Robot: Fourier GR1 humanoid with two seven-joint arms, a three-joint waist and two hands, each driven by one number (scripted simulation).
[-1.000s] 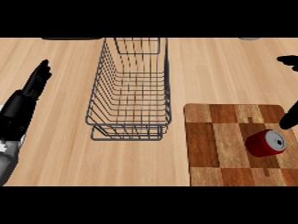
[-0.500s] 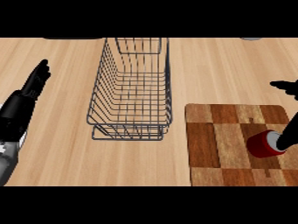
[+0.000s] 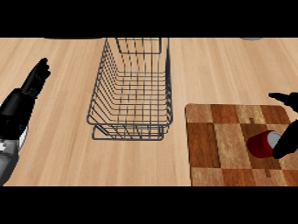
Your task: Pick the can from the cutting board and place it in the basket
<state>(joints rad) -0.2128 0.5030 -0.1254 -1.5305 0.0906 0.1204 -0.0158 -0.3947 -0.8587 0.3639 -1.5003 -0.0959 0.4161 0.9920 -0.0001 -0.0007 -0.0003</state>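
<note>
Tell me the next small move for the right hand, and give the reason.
Probably curl the fingers round the red can. The right hand is already at the can's right side on the cutting board, not yet wrapped round it, and the wire basket waits to the left.

You see the red can (image 3: 262, 144) standing upright on the checkered cutting board (image 3: 219, 144) at the lower right of the wooden surface (image 3: 67, 162), with your right hand (image 3: 292, 131) right against the can's silver end, one finger running down beside it and another stretched out above the board. The wire basket (image 3: 133, 96) stands just left of the board, and your left hand (image 3: 33, 83) rests open at the left edge, fingers straight.
</note>
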